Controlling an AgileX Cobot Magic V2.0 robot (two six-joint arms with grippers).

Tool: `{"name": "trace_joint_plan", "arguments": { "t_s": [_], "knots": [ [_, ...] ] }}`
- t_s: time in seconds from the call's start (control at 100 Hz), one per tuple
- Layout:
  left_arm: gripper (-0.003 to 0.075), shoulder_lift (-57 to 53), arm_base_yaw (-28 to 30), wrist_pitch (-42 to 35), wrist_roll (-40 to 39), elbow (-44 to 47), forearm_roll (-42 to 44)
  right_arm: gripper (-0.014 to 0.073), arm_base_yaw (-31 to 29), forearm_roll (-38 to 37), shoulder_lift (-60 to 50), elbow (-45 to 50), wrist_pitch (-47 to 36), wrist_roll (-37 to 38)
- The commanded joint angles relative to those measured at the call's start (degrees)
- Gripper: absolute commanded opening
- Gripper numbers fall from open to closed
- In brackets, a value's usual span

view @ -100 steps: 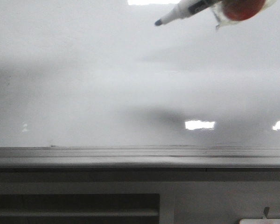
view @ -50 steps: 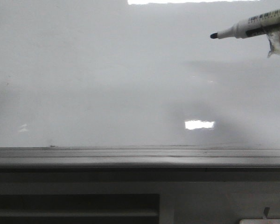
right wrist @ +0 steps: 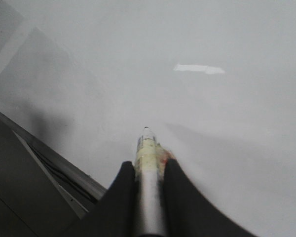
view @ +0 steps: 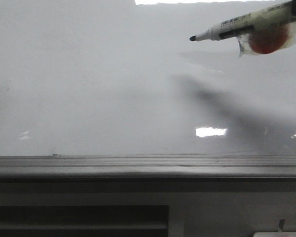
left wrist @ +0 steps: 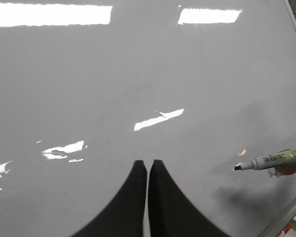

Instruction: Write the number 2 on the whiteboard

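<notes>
The whiteboard (view: 98,89) fills the front view, glossy and grey-white, and I see no number 2 or any stroke on it. My right gripper (right wrist: 149,165) is shut on a white marker (right wrist: 148,148) whose black tip points at the board. In the front view the marker (view: 246,20) slants in from the upper right, tip to the left, with a red taped lump (view: 267,40) under its barrel; whether the tip touches the board I cannot tell. My left gripper (left wrist: 148,163) is shut and empty over the board (left wrist: 113,74), the marker (left wrist: 271,160) off to its side.
A grey tray ledge (view: 138,167) runs along the board's lower edge, with dark slats (view: 79,219) below it and a white object (view: 278,233) at the bottom right corner. Bright light reflections (view: 210,132) sit on the board. The board's frame edge (right wrist: 49,158) shows in the right wrist view.
The marker tip moved right and down from the top middle, then back to the left. The red lump under it is in view again.
</notes>
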Motion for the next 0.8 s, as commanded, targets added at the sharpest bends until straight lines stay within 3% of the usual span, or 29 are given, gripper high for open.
{"name": "trace_joint_plan", "arguments": {
  "t_s": [0.0, 0.36, 0.65, 0.79],
  "knots": [
    [-0.002, -0.01, 0.08, -3.97, -0.62, -1.56, -0.27, -0.0063, 0.13, 6.03, 4.37, -3.56, 2.25, -5.17],
    [-0.002, -0.01, 0.08, -3.97, -0.62, -1.56, -0.27, -0.0062, 0.13, 8.33, 16.92, -9.84, 7.14, -9.76],
    [-0.002, -0.01, 0.08, -3.97, -0.62, -1.56, -0.06, -0.0062, 0.13, 10.4, 16.89, -9.84, 0.49, -12.01],
    [-0.002, -0.01, 0.08, -3.97, -0.62, -1.56, -0.06, -0.0062, 0.13, 10.4, 13.08, -8.71, -6.52, -12.01]
  ]
}}
